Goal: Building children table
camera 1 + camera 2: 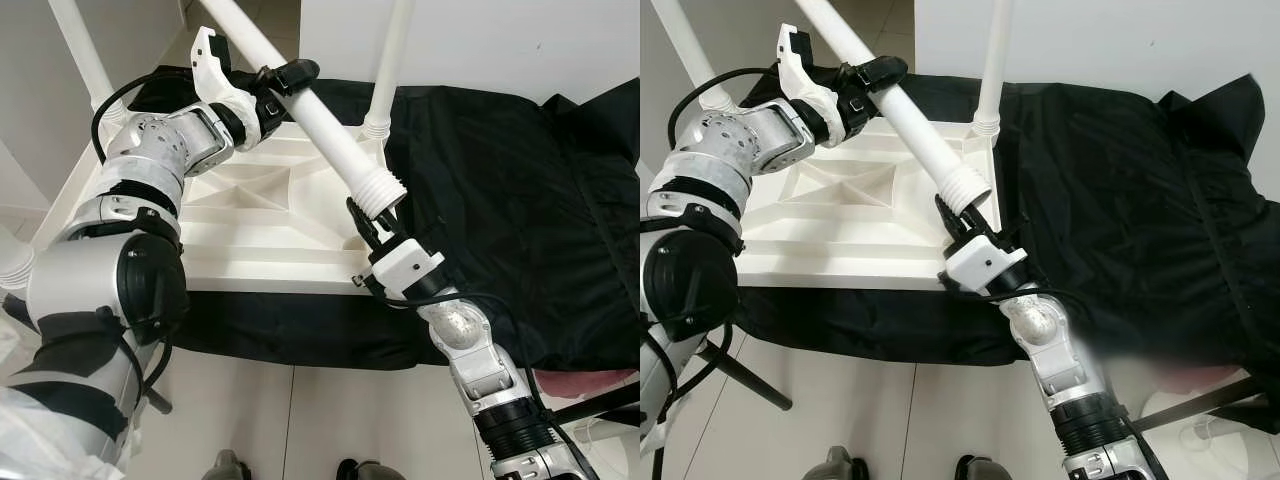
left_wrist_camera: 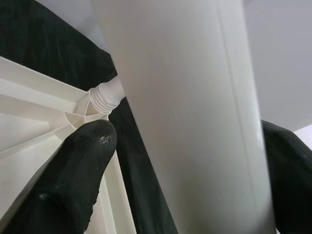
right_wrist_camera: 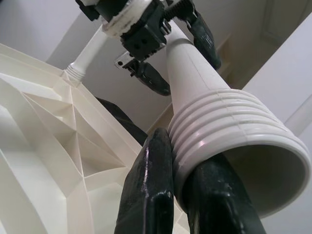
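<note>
Tabletop (image 1: 250, 250), white plastic, lies upside down on a black cloth (image 1: 500, 200), its ribbed underside facing up; the hollows between the ribs hold nothing that I can see. A leg (image 1: 385, 70) stands upright, screwed into the corner socket at about one o'clock of the tabletop, and another (image 1: 85, 50) rises at about eleven o'clock. The loose leg (image 1: 320, 120) is a plain white tube ending in a wider ribbed, threaded collar with an open hollow mouth. It slants across the tabletop, collar low toward four o'clock, shaft running up toward eleven. My left gripper (image 1: 275, 85) is open round the shaft partway up, one black finger (image 2: 73, 180) on each side of the tube. My right gripper (image 1: 368, 222) sits just under the collar at the tabletop's four o'clock corner; its two fingers (image 3: 151, 185) lie close together, one outside the collar and one inside its mouth, gripping its rim.
</note>
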Available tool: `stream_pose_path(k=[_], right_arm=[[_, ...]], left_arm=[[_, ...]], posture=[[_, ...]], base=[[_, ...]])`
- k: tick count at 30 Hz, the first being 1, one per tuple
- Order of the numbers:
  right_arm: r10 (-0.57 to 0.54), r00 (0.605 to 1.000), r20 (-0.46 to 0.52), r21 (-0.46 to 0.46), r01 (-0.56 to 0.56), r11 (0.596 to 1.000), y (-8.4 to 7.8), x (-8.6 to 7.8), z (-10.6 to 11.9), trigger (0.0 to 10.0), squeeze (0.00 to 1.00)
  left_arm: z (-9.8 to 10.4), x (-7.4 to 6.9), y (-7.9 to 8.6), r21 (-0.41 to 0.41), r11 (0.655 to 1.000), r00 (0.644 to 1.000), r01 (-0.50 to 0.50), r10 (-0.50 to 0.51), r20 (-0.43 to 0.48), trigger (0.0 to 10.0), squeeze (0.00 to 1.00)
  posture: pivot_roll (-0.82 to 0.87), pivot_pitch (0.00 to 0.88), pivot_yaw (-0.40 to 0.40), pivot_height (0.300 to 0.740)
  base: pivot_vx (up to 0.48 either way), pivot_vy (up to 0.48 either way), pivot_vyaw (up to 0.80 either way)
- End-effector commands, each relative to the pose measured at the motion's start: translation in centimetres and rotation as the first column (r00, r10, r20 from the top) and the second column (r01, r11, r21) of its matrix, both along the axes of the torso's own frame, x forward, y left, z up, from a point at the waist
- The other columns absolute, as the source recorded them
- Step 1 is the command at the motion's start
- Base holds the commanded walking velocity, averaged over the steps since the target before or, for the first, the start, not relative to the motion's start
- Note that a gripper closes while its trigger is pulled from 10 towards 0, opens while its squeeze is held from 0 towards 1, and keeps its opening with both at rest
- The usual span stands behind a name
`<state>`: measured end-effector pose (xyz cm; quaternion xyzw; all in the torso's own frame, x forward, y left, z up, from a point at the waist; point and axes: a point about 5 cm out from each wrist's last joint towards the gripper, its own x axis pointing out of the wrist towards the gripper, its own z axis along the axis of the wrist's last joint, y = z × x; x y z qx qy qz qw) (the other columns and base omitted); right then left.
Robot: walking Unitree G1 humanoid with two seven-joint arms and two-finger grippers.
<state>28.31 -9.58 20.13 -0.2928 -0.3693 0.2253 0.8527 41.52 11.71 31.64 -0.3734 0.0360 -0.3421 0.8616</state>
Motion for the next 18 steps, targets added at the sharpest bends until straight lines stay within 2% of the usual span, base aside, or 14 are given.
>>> stream_pose_path(k=[1,2,3,6,7,18], right_arm=[[0.019,0.999,0.030,-0.006,-0.019,1.000,0.2,-0.2,0.2,10.0,0.00],[0.020,0.999,0.031,-0.009,-0.019,1.000,0.2,-0.2,0.2,10.0,0.00],[0.018,0.999,0.031,-0.009,-0.018,1.000,0.2,-0.2,0.2,10.0,0.00],[0.017,0.999,0.031,-0.009,-0.017,1.000,0.2,-0.2,0.2,10.0,0.00],[0.010,0.999,0.032,-0.008,-0.010,1.000,0.0,0.0,0.2,10.0,0.00],[-0.005,0.999,0.050,-0.009,0.005,1.000,-0.4,0.4,0.5,10.0,0.00]], left_arm=[[0.9,0.1,0.0,-0.001,1.000,1.000,-0.015,0.015,0.014,10.0,0.00],[1.1,0.1,0.1,-0.018,1.000,1.000,-0.023,0.024,0.012,10.0,0.00],[1.4,0.1,0.3,-0.028,0.999,0.999,-0.032,0.032,0.009,2.8,0.00],[1.5,0.2,0.4,-0.034,0.999,0.999,-0.038,0.038,0.005,2.8,0.00],[1.7,0.1,0.5,-0.041,0.999,0.999,-0.031,0.031,0.016,0.0,0.00],[1.7,0.2,1.1,-0.030,0.998,0.999,-0.050,0.050,0.005,0.0,0.00]], posture=[[-0.02,0.082,-0.029,0.740],[-0.02,0.081,-0.029,0.740],[-0.03,0.080,-0.028,0.740],[-0.03,0.079,-0.027,0.740],[-0.03,0.079,-0.025,0.740],[-0.02,0.071,-0.023,0.740]], base=[[0.000,0.000,0.00],[0.000,0.000,0.00],[0.000,0.000,0.00],[0.000,0.000,0.00],[0.000,0.000,0.00],[0.000,0.000,0.00]])
